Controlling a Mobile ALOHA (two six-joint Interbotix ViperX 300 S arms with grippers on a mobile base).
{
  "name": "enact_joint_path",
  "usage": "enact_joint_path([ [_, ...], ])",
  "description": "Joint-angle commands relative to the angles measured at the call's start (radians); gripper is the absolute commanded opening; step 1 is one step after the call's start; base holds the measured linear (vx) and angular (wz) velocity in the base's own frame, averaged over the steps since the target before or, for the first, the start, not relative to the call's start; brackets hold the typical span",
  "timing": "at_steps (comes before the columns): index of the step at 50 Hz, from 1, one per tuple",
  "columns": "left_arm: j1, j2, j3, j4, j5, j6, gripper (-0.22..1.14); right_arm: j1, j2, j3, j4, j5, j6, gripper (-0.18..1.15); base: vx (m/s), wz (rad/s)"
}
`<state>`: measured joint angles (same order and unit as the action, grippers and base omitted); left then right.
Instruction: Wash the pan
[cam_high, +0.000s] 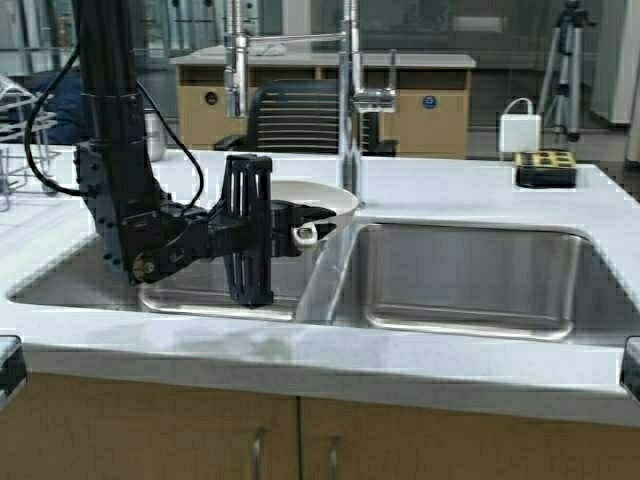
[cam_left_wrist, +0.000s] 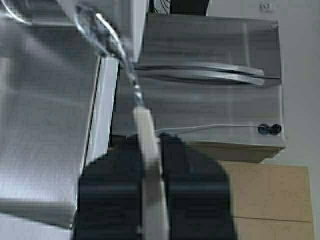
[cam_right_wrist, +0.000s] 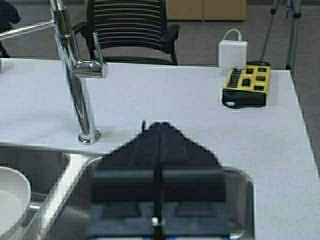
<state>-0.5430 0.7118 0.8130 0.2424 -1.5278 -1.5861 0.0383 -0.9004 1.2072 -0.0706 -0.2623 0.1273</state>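
The cream-white pan (cam_high: 312, 196) hangs level over the left basin, close to the sink divider, with its stubby handle (cam_high: 305, 234) pointing toward me. My left gripper (cam_high: 285, 220) reaches in from the left and is shut on the pan's near edge. In the left wrist view the pan (cam_left_wrist: 153, 190) shows edge-on as a pale strip clamped between the dark fingers of the left gripper (cam_left_wrist: 148, 141). My right gripper (cam_right_wrist: 159, 126) is shut on nothing, held back on the near side of the right basin. The pan (cam_right_wrist: 11, 200) shows off to its side.
The tall chrome faucet (cam_high: 348, 100) rises from the counter just behind the pan. The double steel sink (cam_high: 470, 280) fills the middle. A yellow-and-black power strip (cam_high: 545, 168) lies back right. A wire rack (cam_high: 18, 140) and steel tumbler (cam_high: 155, 135) stand back left.
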Motion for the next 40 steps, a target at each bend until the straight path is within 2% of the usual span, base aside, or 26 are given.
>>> enact_joint_path([
  [1,0.015,-0.012,-0.067,0.008,0.04,-0.002,0.03,0.0,0.0,-0.014,0.0,-0.005,0.002,0.06,0.14,0.2],
  [11,0.044,0.026,-0.16,0.023,0.135,-0.005,0.03,0.0,0.0,-0.015,0.0,-0.005,0.002,0.06,0.16,0.15],
  [22,0.095,0.061,-0.187,0.035,0.147,-0.006,0.03,0.0,0.006,-0.015,0.0,-0.005,0.002,0.06,0.16,0.07],
  [29,0.094,0.032,-0.143,0.089,0.141,-0.014,0.03,-0.002,0.009,-0.009,-0.002,-0.005,0.0,0.06,0.18,0.05],
  [40,0.094,-0.049,-0.023,0.104,0.103,-0.006,0.03,-0.002,0.021,-0.002,-0.006,-0.005,-0.005,0.06,0.17,0.04],
])
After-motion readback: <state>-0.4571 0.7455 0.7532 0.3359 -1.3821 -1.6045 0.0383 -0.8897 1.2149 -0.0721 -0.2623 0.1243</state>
